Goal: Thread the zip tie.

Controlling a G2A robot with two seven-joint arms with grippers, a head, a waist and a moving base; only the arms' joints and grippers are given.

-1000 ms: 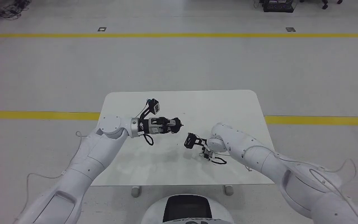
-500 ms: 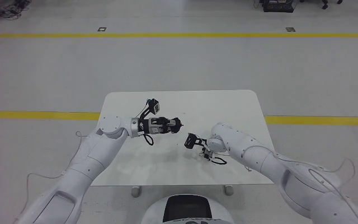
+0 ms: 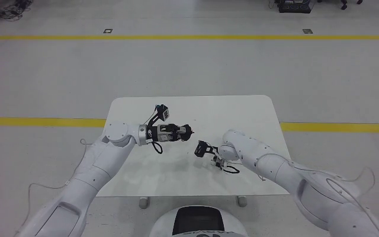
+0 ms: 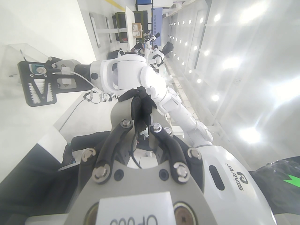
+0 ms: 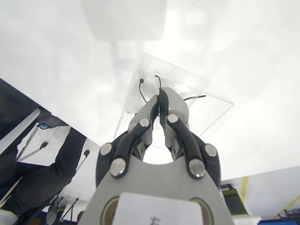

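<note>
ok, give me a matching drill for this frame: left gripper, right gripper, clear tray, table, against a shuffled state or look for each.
Column A
1. left gripper
2. right gripper
3. clear tray
4. table

Column B
a. plain white top
b. see-through, resting on the table
c. shut on the zip tie
d. shut on a black wad

Pairs: 1-d, 2-c, 3-b, 4-a
</note>
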